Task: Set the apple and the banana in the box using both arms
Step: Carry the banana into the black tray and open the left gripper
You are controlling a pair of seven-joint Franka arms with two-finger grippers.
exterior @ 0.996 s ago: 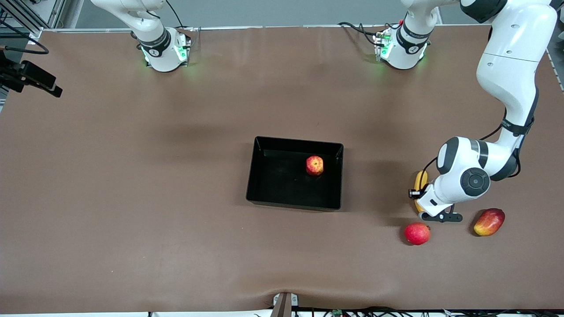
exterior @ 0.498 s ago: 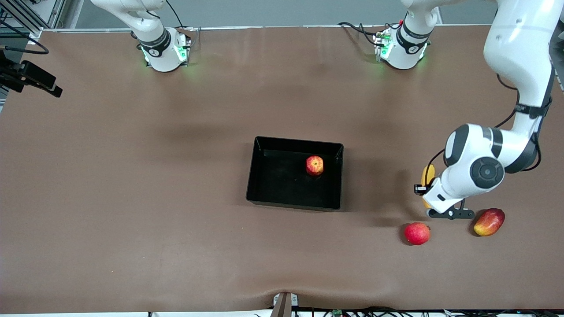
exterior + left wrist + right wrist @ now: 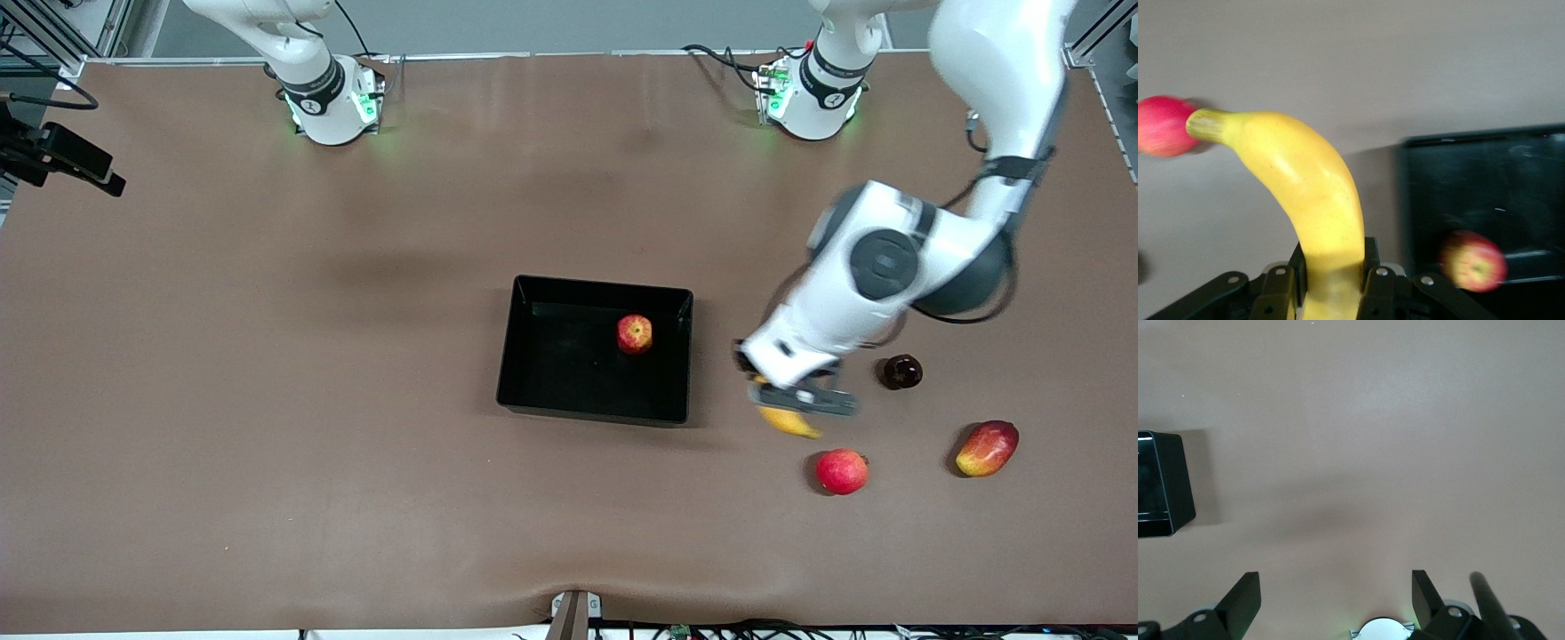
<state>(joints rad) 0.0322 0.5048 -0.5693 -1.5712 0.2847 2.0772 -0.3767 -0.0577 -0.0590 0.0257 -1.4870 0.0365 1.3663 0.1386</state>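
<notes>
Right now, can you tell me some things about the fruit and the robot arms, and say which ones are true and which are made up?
1. The apple is in the box. True.
2. The banana lies on the table. False: the left gripper holds it in the air, fingers shut on it, over the table beside the box.
3. The right gripper holds a fruit. False: its fingers are open and hold nothing.
4. A pink-red round fruit sits on the table outside the box. True.
5. The red-and-yellow oval fruit is in the box. False: it lies on the table toward the left arm's end.
</notes>
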